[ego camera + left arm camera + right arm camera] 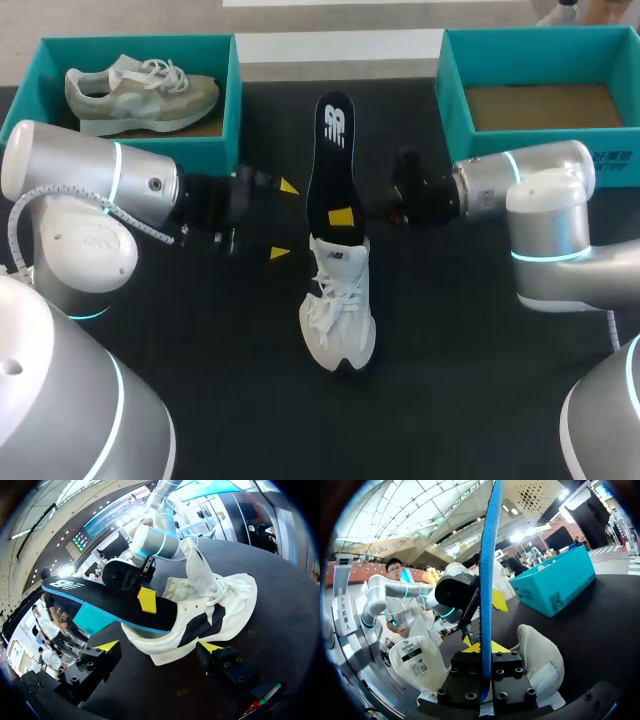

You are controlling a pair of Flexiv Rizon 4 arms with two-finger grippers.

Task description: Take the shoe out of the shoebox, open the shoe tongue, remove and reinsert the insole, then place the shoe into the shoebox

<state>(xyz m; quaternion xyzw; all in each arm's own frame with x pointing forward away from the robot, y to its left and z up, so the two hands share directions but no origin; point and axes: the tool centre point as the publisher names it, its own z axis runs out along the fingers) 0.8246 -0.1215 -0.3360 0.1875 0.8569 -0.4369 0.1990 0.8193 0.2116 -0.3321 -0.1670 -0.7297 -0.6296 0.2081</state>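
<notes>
While the right gripper (343,215) pinches the black insole (331,165) near its lower end, I'd worry that the end inside could snag the collar and buckle. It could also drag the white shoe (337,312) along, since nothing pins it. The left gripper (284,220) hangs spread at the insole's nine o'clock, touching nothing. The shoe lies mid-table, laces loose, toe towards six, with the insole rising from its mouth towards twelve. An empty shoebox (452,105) sits at two o'clock.
</notes>
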